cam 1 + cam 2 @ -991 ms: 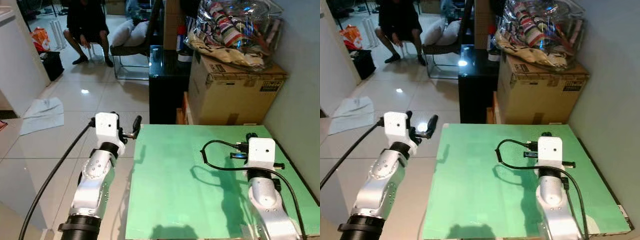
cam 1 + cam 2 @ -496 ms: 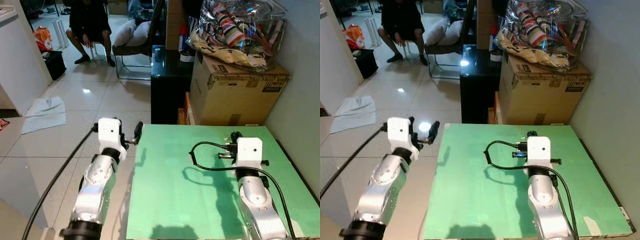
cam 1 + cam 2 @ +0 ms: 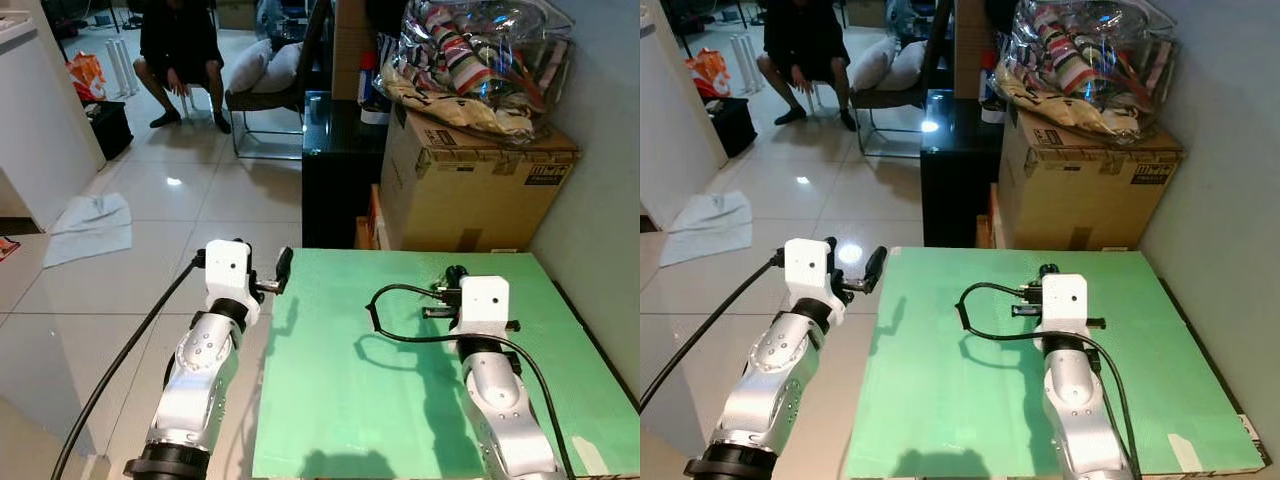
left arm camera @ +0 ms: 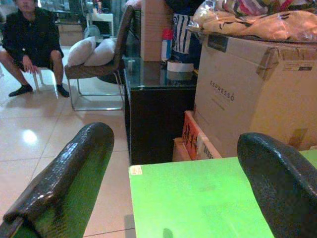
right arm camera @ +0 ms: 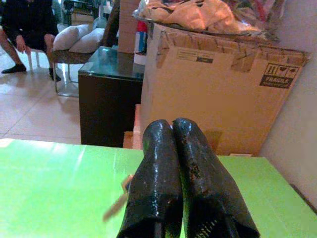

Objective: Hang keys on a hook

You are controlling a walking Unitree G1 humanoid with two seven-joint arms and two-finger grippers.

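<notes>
Keys (image 5: 118, 207) dangle from our right gripper (image 5: 182, 131), its fingers pressed together on them above the green table (image 3: 330, 400). Our left gripper (image 4: 173, 163) gapes wide. Ahead: cardboard box (image 3: 470, 185), black cabinet (image 3: 335, 170).

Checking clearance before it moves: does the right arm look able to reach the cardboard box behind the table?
Probably yes: the right gripper hovers over the green table, facing the cardboard box beyond its far edge, with nothing standing between.
</notes>
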